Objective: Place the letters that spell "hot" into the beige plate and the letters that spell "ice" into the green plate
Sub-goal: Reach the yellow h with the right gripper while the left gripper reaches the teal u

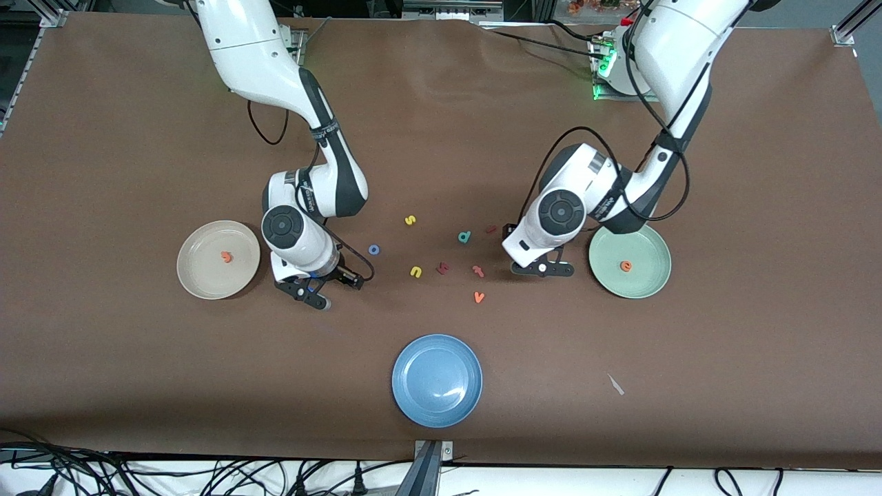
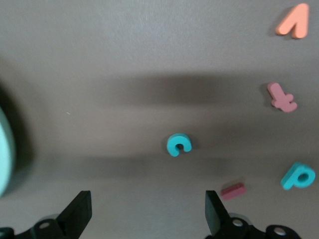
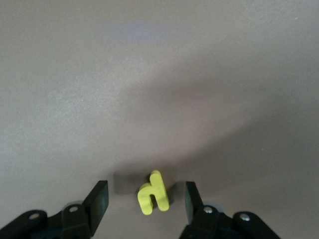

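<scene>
while straddling the yellow "h" [image 3: 154, 193] on the desk [image 1: 138, 138] beside the beige plate [image 1: 200, 275], right gripper [image 3: 144, 201] spread, not yet pinching. light, soft foam: best pinched across flat sides. left gripper [image 2: 144, 211] spread wide near teal "c" [image 2: 178, 144].

You can read only the foam letters themselves — no labels or brands are legible. On the table: yellow "s" [image 1: 410, 220], blue "o" [image 1: 374, 249], teal "d" [image 1: 465, 237], orange "v" [image 1: 479, 297]. The wrist views show a teal "c" [image 2: 178, 144] and a yellow "h" [image 3: 154, 193].
</scene>
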`<state>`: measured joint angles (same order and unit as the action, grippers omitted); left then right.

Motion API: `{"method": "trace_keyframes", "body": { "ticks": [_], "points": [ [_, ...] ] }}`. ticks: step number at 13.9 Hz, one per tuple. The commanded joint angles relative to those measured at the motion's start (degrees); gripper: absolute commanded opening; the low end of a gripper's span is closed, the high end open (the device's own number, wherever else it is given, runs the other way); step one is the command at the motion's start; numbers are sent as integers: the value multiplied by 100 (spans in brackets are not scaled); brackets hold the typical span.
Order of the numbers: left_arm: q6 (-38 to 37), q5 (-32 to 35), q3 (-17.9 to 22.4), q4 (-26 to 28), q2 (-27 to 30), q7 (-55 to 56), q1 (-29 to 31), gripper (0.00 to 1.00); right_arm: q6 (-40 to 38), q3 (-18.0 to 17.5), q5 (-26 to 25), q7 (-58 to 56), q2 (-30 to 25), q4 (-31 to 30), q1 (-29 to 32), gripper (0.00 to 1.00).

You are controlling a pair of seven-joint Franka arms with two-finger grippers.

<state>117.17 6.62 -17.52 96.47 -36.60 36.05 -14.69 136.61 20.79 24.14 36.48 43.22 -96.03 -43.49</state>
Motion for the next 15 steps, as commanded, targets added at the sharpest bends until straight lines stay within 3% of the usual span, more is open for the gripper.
{"method": "trace_keyframes", "body": {
  "ticks": [1,2,3,5,7,8,11,12,15],
  "points": [
    [321,-108,21,-287,-356,760,-43,100,-82,21,-32,140,117,164,-37,64],
    [489,-108,21,-252,-400,971,-147,99,-82,13,-32,123,125,164,-37,60],
    [569,-108,21,-252,-470,1217,-166,87,-82,12,-32,105,143,164,-37,55],
    [736,-117,12,-252,-532,1639,-166,76,-82,12,-32,87,152,155,-37,46],
    [860,-117,21,-243,-620,2071,-175,74,-82,13,-32,87,187,155,-37,43],
    [860,-117,21,-243,-655,2107,-166,74,-82,12,-32,96,204,155,-37,37],
    [860,-108,21,-234,-664,2107,-122,69,-82,12,-15,114,196,164,-28,5],
    [860,-108,21,-234,-664,2107,-113,67,-82,21,-15,122,196,164,-28,0],
    [860,-117,21,-225,-673,2300,-113,55,-780,117,-58,61,143,478,59,0]
  ]
}}
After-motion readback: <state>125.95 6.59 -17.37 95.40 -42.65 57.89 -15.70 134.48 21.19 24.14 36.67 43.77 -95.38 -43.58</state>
